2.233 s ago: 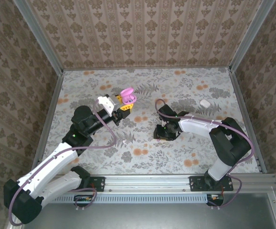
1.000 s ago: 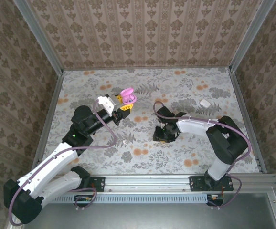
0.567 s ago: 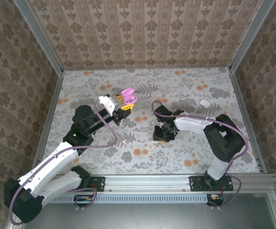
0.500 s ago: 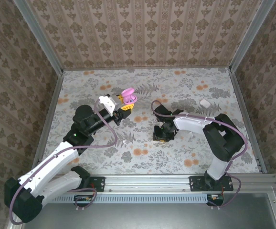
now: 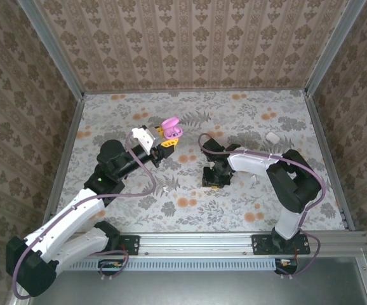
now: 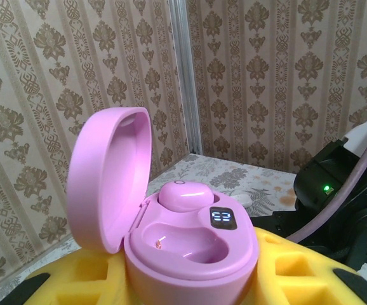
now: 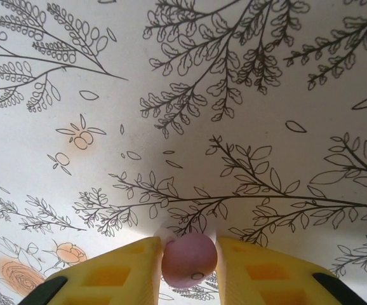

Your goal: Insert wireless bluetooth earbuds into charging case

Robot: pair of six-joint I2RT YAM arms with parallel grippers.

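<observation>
My left gripper (image 6: pixel 193 283) is shut on the pink charging case (image 6: pixel 196 244), which sits between its yellow fingers (image 6: pixel 310 267) with the lid (image 6: pixel 107 171) swung open. One pink earbud (image 6: pixel 185 194) sits in the far slot; the near slot is bare. From above, the case (image 5: pixel 170 128) is held up at the back left of the table. My right gripper (image 7: pixel 186 264) points down at the tabletop, its yellow fingers (image 7: pixel 120 270) shut on the other pink earbud (image 7: pixel 190 254). In the top view, that gripper (image 5: pixel 211 180) is low at mid-table.
A small white object (image 5: pixel 272 136) lies at the back right of the floral table (image 5: pixel 234 210). A white speck (image 5: pixel 164 189) lies near the left arm. Patterned walls and metal rails (image 5: pixel 69 82) close in the table on three sides.
The right gripper's fingers have drawn in a little on the earbud, and the right arm has shifted slightly left. The left arm and the case have stayed put.
</observation>
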